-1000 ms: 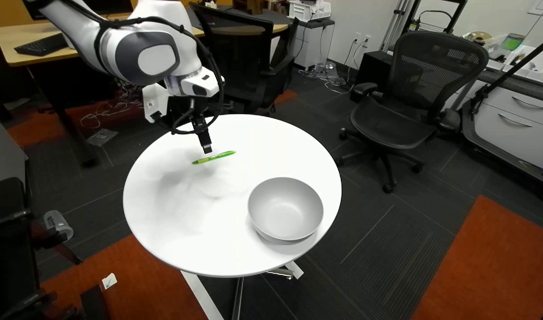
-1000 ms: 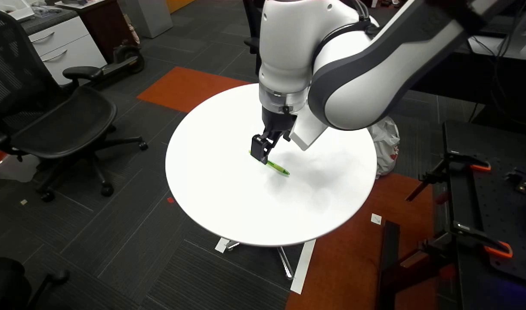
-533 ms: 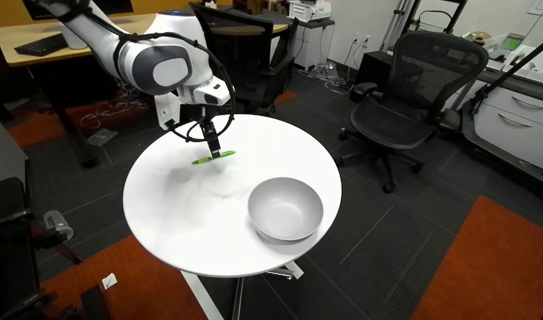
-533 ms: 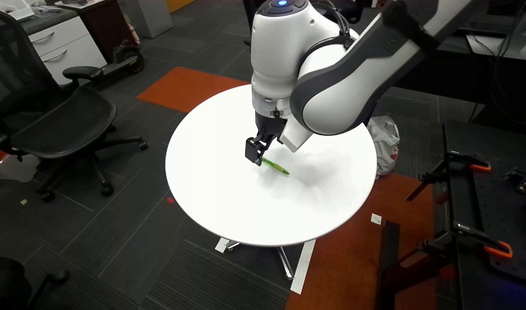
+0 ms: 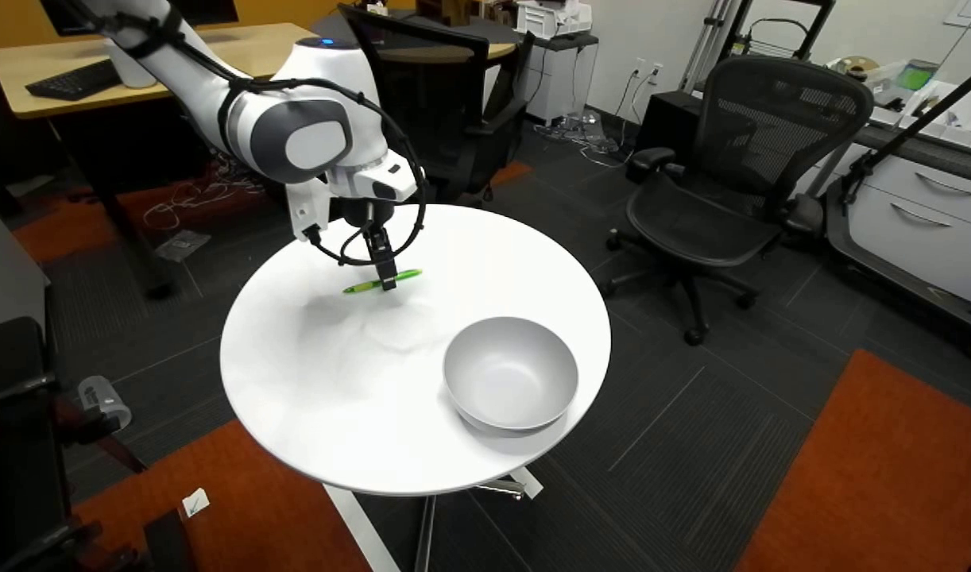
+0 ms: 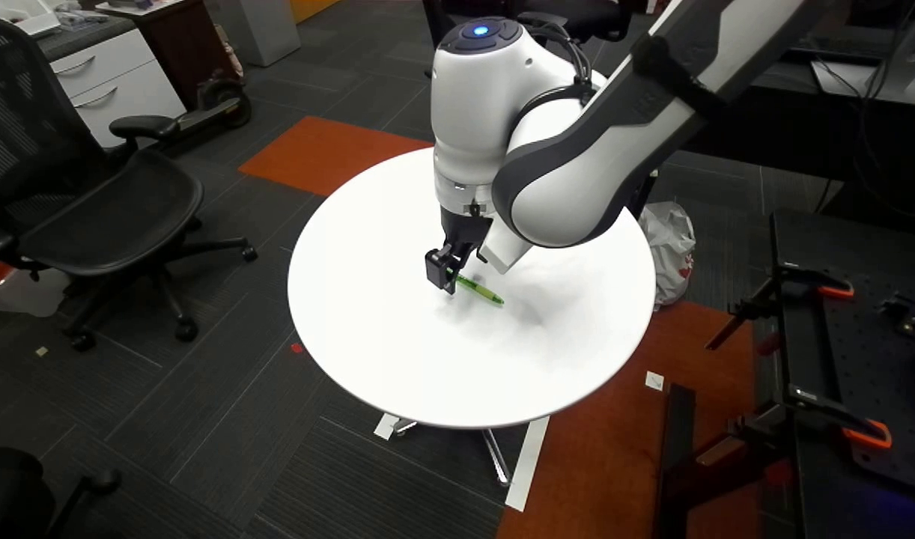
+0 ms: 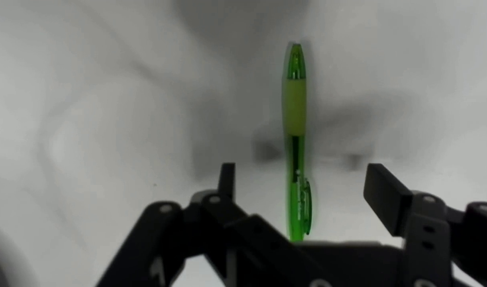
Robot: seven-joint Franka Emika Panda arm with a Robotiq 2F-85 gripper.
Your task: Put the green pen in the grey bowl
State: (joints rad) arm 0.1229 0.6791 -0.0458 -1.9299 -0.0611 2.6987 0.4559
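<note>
The green pen lies on the white round table; a gripper finger hides its middle in an exterior view. It also shows in an exterior view and runs upright through the wrist view. My gripper is open, with one finger on each side of the pen's clip half and gaps to both. In both exterior views, the gripper is low over the pen; I cannot tell whether the fingertips touch the table. The light grey bowl stands empty near the table's edge; a bit of its edge also shows at the bottom left of the wrist view.
The round white table carries the pen and bowl. A black office chair stands beyond it. A black cart with orange-tipped clamps and a plastic bag are beside the table.
The arm has come down and shifted over the pen, so the fingertips are now lower around it. The pen and the bowl have not moved.
</note>
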